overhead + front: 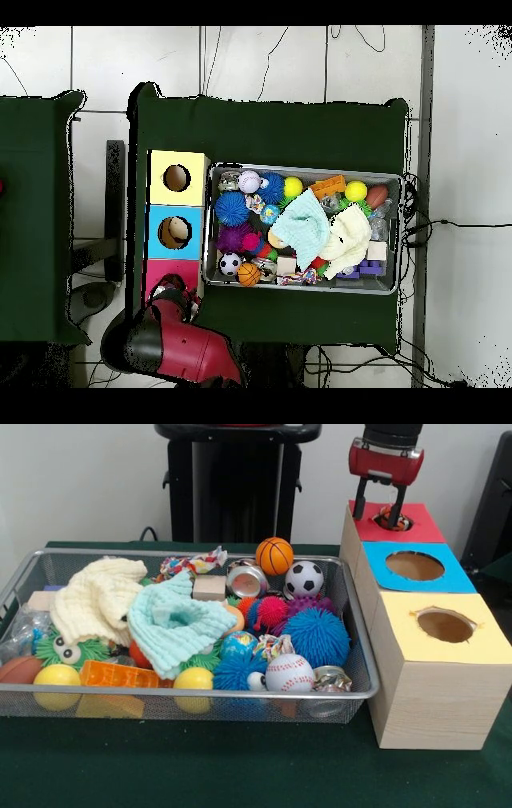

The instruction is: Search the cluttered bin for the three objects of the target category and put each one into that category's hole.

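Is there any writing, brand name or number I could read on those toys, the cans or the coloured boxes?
None can be read.
Cans: any label is too blurred to make out.
Baseball: only red stitching shows.
Boxes: plain red, blue and yellow tops, no lettering.

wire mesh bin (364,688) is packed: a mini basketball (274,555) and a soccer ball (304,578) side by side at the far edge, a baseball (289,673) up against the near wall. Just beside the bin there's a row of wooden boxes with a red hole (394,522), blue hole (414,566) and yellow hole (445,626) on top
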{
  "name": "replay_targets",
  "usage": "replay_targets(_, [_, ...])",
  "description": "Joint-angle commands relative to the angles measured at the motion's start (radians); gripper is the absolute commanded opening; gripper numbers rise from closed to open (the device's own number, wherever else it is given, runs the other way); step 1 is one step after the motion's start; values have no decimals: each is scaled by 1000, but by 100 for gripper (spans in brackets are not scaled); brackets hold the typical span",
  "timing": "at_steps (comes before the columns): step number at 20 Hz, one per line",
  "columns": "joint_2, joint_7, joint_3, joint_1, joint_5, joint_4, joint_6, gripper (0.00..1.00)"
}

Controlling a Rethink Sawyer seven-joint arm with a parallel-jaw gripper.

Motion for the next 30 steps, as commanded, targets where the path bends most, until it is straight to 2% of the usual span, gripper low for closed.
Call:
replay_targets(1, [-20,141,22,-18,-16,-45,137,100])
replay_targets(5, [-47,137,-26,-1,-28,-84,226,100])
replay_targets(15, [-44,143,-55,21,-38,-124,265,100])
replay_targets(21, [-42,143,-35,18,-29,-99,228,100])
replay_targets(24, [-36,158,22,1,-5,-41,186,100])
replay_targets(27, [-15,152,55,-14,-12,1,139,100])
replay_targets(30, [38,158,127,-54,-28,61,36,100])
